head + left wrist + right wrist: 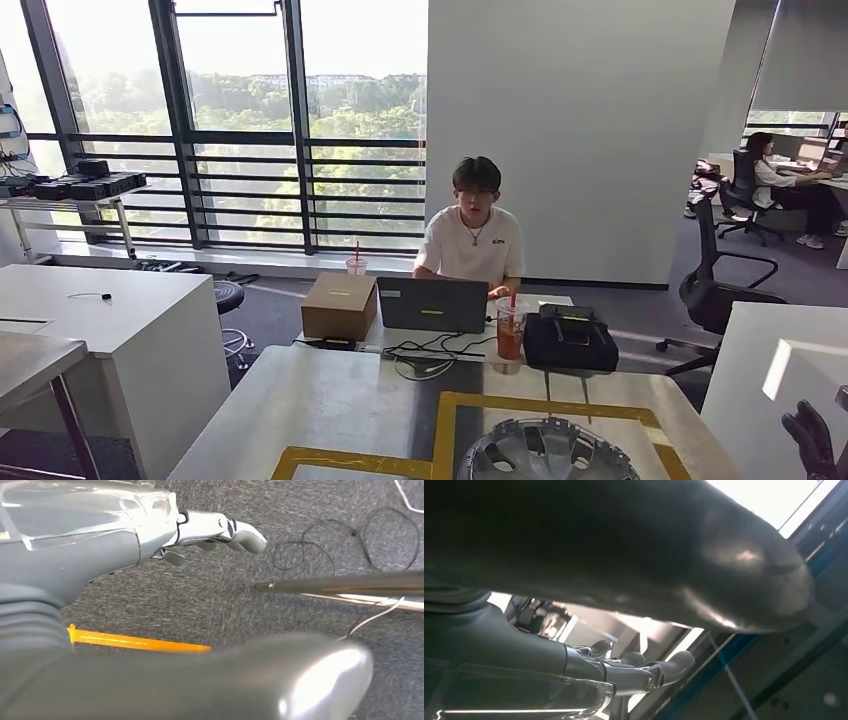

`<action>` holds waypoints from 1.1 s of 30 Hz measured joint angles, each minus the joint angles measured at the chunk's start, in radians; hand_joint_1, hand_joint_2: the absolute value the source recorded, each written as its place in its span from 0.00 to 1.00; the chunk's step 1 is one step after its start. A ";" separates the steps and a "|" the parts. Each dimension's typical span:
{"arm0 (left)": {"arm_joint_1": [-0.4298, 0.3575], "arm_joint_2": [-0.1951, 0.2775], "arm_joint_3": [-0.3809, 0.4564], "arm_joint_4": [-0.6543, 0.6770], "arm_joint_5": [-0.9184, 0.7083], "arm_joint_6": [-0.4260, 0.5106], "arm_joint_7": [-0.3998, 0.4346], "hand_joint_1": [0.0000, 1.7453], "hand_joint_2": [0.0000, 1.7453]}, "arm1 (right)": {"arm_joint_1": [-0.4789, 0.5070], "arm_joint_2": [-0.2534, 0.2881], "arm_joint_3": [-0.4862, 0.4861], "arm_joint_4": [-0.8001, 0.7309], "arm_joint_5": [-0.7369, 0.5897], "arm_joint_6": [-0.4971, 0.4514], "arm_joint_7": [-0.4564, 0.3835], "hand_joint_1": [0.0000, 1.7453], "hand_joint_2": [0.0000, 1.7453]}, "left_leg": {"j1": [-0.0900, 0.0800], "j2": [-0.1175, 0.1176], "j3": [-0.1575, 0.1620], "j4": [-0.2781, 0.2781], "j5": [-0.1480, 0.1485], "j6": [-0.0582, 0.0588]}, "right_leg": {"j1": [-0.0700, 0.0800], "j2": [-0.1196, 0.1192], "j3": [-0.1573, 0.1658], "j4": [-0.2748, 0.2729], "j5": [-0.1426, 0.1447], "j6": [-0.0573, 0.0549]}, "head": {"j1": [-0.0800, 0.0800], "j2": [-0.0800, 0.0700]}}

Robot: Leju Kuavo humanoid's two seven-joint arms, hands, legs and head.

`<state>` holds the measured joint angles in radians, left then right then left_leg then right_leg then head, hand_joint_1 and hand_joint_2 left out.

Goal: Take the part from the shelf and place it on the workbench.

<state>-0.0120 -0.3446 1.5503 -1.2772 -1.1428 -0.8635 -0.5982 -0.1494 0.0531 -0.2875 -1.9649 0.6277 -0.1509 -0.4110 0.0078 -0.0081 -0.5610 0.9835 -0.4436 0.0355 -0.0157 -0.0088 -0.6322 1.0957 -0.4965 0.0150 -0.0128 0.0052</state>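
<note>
A silver wheel-cover part (548, 450) lies on the grey workbench (330, 400), inside a yellow taped frame (445, 425) at the near edge. My right hand (812, 440) rises at the lower right, to the right of the part and apart from it; its dark fingers are spread and hold nothing. The right wrist view shows the same hand (639, 670) with fingers extended and empty. In the left wrist view, my left hand (220, 532) hangs over grey carpet, fingers stretched out, nothing in it.
A person (472, 240) sits behind a laptop (432, 305) at the workbench's far end, with a cardboard box (340, 305), a drink cup (509, 330) and a black bag (570, 340). White cabinets (120, 340) flank both sides. Cables (345, 540) lie on the floor.
</note>
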 joint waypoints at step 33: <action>0.031 -0.002 0.000 0.060 0.126 0.036 0.069 0.00 0.00 | 0.327 0.201 -0.743 -0.074 0.291 0.458 -0.045 0.00 0.00 | -0.009 0.009 0.005 -0.021 0.018 0.014 | -0.005 0.008 -0.009 0.124 -0.103 -0.009 | 0.003 0.000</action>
<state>0.0191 -0.3466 1.5503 -1.2172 -1.0163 -0.8273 -0.5292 0.1777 0.2539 -1.0309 -2.0390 0.9189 0.3075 -0.4557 -0.0014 0.0012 -0.5557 0.9628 -0.4259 0.0498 -0.0207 -0.0010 -0.6414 1.2196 -0.5997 0.0062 -0.0100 0.0052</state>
